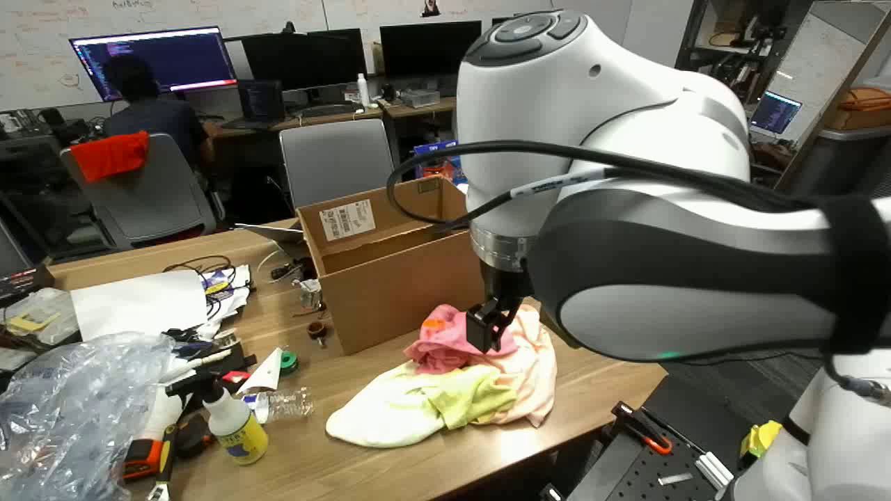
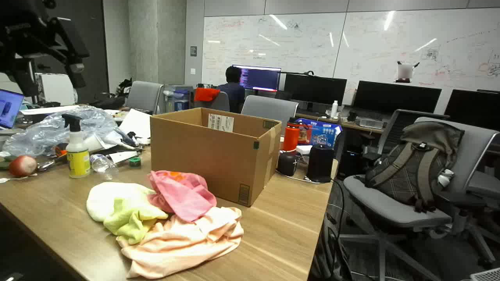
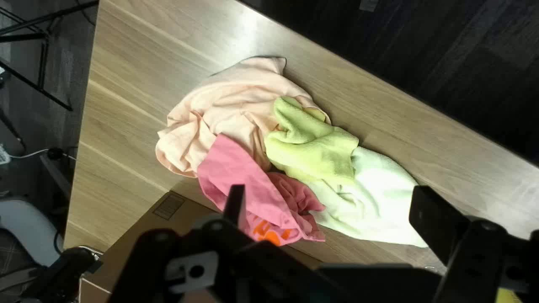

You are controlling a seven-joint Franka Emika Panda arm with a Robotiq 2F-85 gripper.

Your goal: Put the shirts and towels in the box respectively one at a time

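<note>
Wrist view: gripper (image 3: 328,203) points down, apparently well above the cloths (image 3: 294,153), jaws spread wide.

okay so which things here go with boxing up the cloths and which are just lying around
Part of the job:
cardboard box
pink cloth
peach cloth
yellow-green cloth
pale cloth
gripper, open

Just lying around:
spray bottle
clear plastic bottle
crumpled clear plastic
orange-red bottle
backpack on a chair

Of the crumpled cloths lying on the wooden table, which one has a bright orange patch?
The crumpled pink cloth, nearest the brown cardboard box. Only it shows an orange patch; the peach cloth, yellow-green cloth and whitish cloth show none.
</note>
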